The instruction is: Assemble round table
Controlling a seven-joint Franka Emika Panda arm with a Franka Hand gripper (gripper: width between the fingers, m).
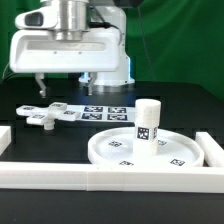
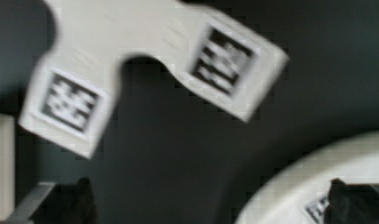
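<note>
The end effector [image 1: 64, 88] hangs with fingers spread wide, holding nothing, over the cross-shaped foot piece [image 1: 45, 117], which stands on its short stem on the black desk [image 1: 185, 108] at centre left of the exterior view. The marker board [image 1: 105, 111] lies just right of it. The leg [image 1: 148, 122] stands upright on the round disc [image 1: 185, 152] (lower right).
</note>
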